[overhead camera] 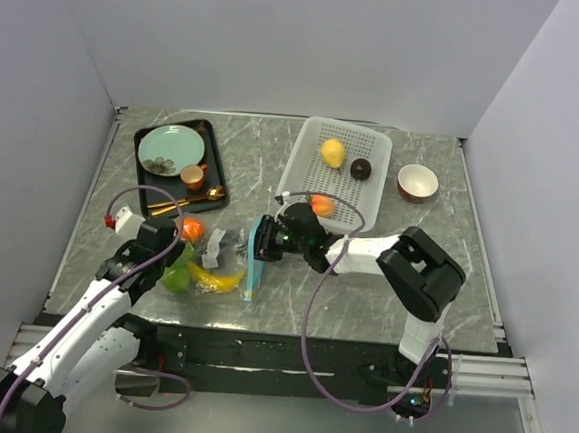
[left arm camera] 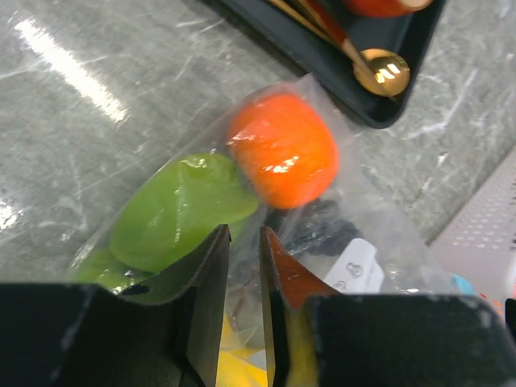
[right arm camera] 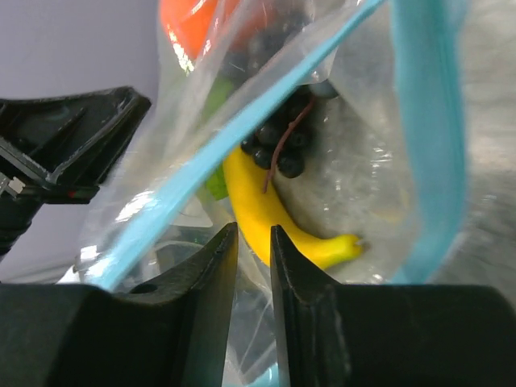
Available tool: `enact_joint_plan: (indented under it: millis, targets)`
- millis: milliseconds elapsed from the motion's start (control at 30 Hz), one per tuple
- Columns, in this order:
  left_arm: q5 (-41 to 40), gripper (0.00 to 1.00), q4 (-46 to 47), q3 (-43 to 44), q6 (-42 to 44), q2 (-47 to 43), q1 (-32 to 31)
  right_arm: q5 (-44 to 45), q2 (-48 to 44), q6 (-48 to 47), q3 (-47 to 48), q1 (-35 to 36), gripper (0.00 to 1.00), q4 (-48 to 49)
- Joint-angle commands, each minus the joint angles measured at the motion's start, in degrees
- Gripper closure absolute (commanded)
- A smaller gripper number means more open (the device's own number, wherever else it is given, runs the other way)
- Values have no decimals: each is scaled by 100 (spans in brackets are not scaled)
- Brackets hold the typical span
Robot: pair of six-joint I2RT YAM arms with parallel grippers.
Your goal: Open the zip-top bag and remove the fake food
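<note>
The zip-top bag (overhead camera: 228, 257) is seen lying just in front of the white basket (overhead camera: 302, 157), a bit to its left, with the orange (left arm camera: 282, 149), lime (left arm camera: 181, 210), grapes (right arm camera: 278, 141) and banana (right arm camera: 274, 218) packed inside it. The left gripper (left arm camera: 244, 238) is part open above the clear film at the end away from the basket, and the right gripper (right arm camera: 252, 238) is part open by the teal zipper strip (right arm camera: 427, 137) at the basket end
</note>
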Motion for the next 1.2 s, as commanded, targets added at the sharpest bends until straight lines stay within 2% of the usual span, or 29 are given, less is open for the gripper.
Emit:
enact_joint_plan:
  millis: [0, 133, 400, 633, 733, 1033, 1167]
  targets:
    - [-90, 73, 91, -171, -180, 107, 63, 45, 319, 118, 414, 258, 66, 281]
    - [34, 74, 258, -355, -223, 204, 81, 142, 548, 100, 555, 399, 61, 395]
    - [297, 81, 636, -777, -250, 142, 81, 414, 900, 100, 836, 601, 61, 439]
    - [377, 82, 689, -892, -232, 90, 81, 809, 1198, 3, 1284, 733, 63, 36]
    - [359, 82, 654, -865, -197, 63, 81, 1090, 1216, -84, 1355, 795, 64, -281]
    - [421, 82, 689, -892, -180, 28, 81, 1214, 1410, -111, 1504, 813, 74, -369]
    - [394, 82, 672, -883, -180, 2, 81, 1328, 1340, -181, 1478, 821, 83, -422]
